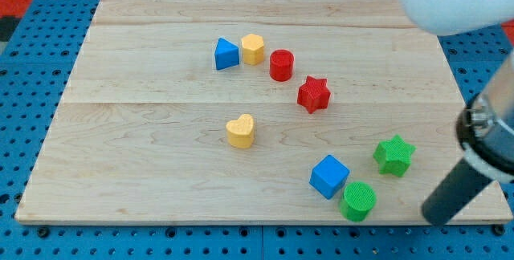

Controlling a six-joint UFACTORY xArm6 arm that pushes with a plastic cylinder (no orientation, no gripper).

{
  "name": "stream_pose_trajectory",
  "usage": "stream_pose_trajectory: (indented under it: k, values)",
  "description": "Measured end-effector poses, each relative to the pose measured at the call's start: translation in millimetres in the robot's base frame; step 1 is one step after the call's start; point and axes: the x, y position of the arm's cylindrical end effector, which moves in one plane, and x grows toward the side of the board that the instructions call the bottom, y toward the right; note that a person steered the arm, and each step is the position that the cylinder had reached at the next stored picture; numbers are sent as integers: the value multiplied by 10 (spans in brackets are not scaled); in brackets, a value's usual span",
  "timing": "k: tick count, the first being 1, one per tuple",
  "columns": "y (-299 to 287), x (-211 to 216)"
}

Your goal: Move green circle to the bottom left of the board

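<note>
Board: your wooden board (161, 148) lies on a blue pegboard table (24, 132), eight blocks scattered across it.
Green circle: you see the green circle (358, 201) at the near right of the board, close to the near edge.
Neighbours: a blue cube (329, 176) sits just left of it and slightly farther, touching or nearly so; a green star (393, 155) stands near, farther and to the right.
Far group: a blue triangle (226, 54), a yellow hexagon (253, 49), a red cylinder (281, 65) and a red star (313, 94) curve across the far middle.
Centre: a yellow heart (241, 131) sits alone.
Tip: my tip (434, 216) is moving, right of the green circle, apart from it, near the board's right edge; a bare rod, nothing to open or close.
</note>
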Motion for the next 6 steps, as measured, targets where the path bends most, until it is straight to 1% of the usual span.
stream_pose_trajectory:
  k: [1,2,3,4,5,6]
  values:
    - [-1191,-312]
    - [-1308,-603]
    - [-1372,-736]
    - [-885,-413]
    - [-1904,-153]
    - [-3264,-202]
